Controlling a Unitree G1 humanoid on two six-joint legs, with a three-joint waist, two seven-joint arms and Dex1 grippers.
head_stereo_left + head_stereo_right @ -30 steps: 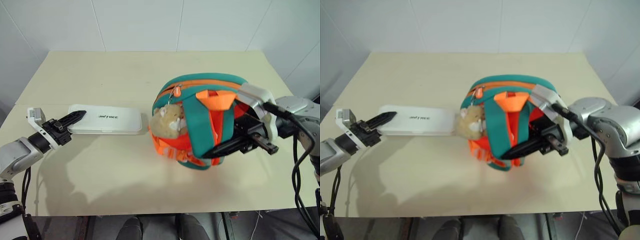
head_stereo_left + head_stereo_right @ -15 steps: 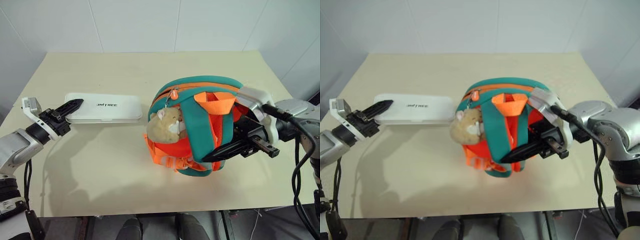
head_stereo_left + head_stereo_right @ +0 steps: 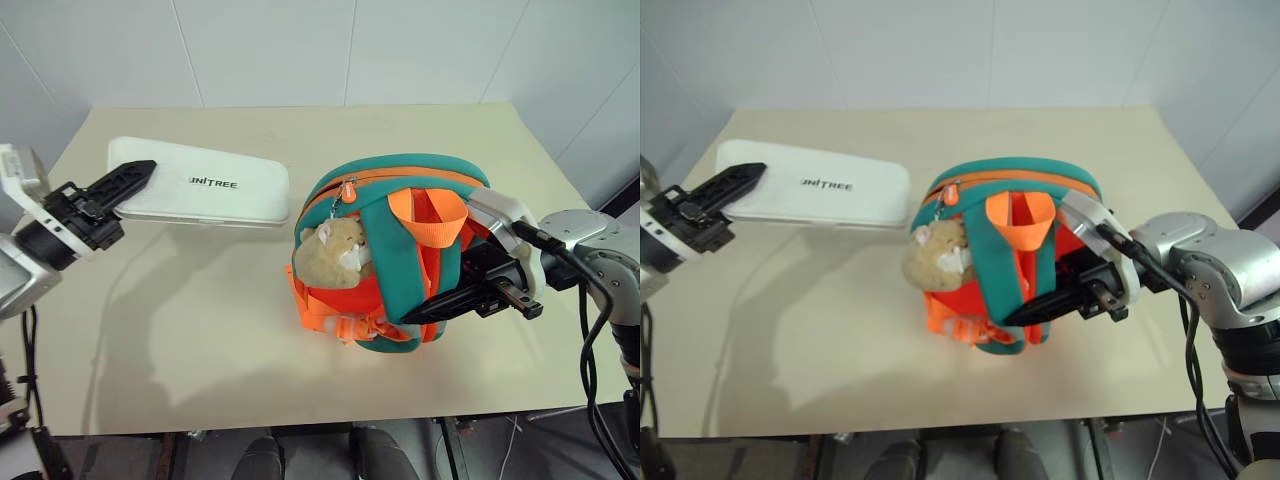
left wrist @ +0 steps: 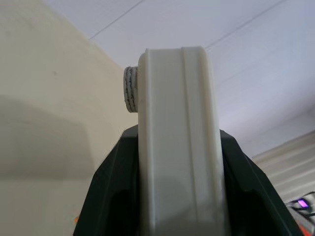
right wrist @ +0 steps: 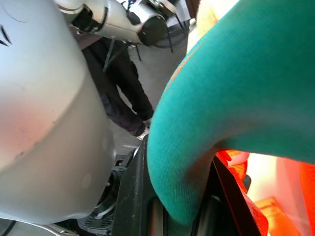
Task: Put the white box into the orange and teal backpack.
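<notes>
The white box (image 3: pixel 205 187), flat with dark lettering on top, hangs above the table at the left. My left gripper (image 3: pixel 128 185) is shut on its left end; in the left wrist view the box (image 4: pixel 177 147) stands edge-on between the black fingers (image 4: pixel 110 191). The orange and teal backpack (image 3: pixel 385 265) sits upright right of centre, a tan plush hamster (image 3: pixel 328 252) hanging on its front. My right gripper (image 3: pixel 440 305) is shut on a teal strap (image 5: pixel 216 123) at the backpack's right side.
The cream table (image 3: pixel 200 330) ends in a front edge close to me, and white walls rise behind it. Bare tabletop lies beneath the lifted box and in front of the backpack.
My left gripper has lifted the white box off the table and rolled it a little. The right gripper and the backpack have shifted slightly.
</notes>
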